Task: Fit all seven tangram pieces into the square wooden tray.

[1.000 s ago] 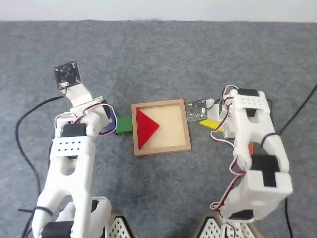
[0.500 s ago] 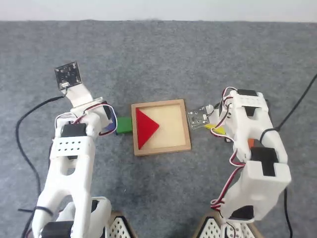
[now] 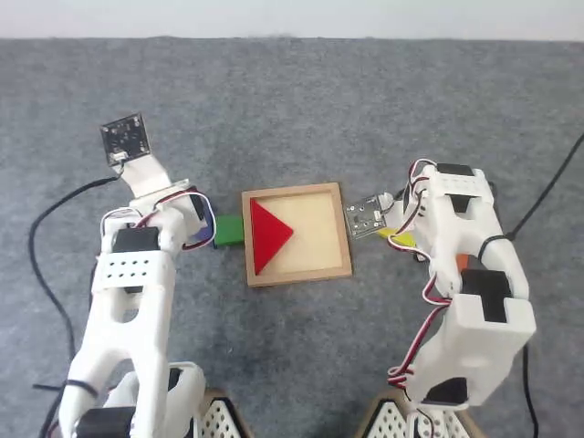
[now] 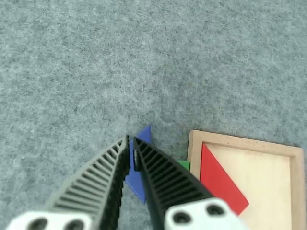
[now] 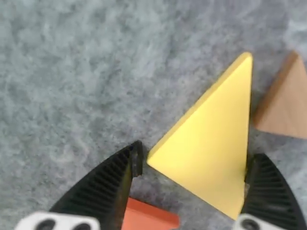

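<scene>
High view first: the grey carpeted table [image 3: 292,109] carries the square wooden tray [image 3: 301,275] between my two arms, with one large red triangle [image 3: 267,235] lying flat against its left wall, so I count one piece of seven fitted. Over the last second my right wrist has sunk slightly over the yellow triangle [image 5: 211,158], then all but stopped. My right gripper [image 5: 194,165] now stands open astride that piece, one finger by its corner and the other at the opposite edge, so closing on it looks like the next step. The tan triangle [image 5: 283,108] and orange piece [image 5: 146,218] lie just beside it. My left gripper [image 4: 130,141] is closed on nothing above the blue piece [image 4: 139,179], near the green piece [image 3: 228,230] at the tray's left side.
</scene>
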Robot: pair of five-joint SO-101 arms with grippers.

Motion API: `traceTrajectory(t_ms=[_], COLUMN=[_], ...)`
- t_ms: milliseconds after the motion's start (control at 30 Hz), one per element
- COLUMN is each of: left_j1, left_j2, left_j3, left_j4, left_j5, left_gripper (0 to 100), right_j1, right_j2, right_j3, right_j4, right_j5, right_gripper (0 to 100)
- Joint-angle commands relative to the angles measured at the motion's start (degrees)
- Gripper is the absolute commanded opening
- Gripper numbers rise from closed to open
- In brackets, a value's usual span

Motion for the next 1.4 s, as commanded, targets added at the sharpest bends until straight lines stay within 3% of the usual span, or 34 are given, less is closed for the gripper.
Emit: traceTrajectory(t_ms=[0, 167, 467, 800, 967, 1200, 1367], left_j1=[0.00, 0.00, 0.00, 0.00, 0.00, -0.35, -0.44], left_j2=[-2.64, -2.64, -2.64, -2.64, -2.64, -2.64, -2.64], left_j3=[-1.54, -1.54, -1.45, -1.36, -1.36, -1.36, -1.36], left_j4=[0.18, 0.26, 0.26, 0.26, 0.26, 0.26, 0.26], left_j5=[0.26, 0.26, 0.26, 0.26, 0.26, 0.26, 0.35], left_gripper=[1, 1, 1, 1, 1, 1, 1], right_j1=[-0.22, -0.40, -0.22, -0.66, -2.24, -14.99, -26.42], right_j2=[0.31, 0.31, -0.84, -11.56, -16.31, -22.46, -20.00], right_j3=[-1.67, -1.67, -2.99, -3.43, -3.43, -3.52, -3.52], right_j4=[-0.04, -0.22, 1.27, 8.22, 8.40, 7.43, -0.84], right_j5=[0.18, -1.49, -3.43, -4.22, -9.93, -22.95, -34.90], right_gripper=[30.8, 19.5, 19.3, 19.1, 19.1, 19.1, 19.4])
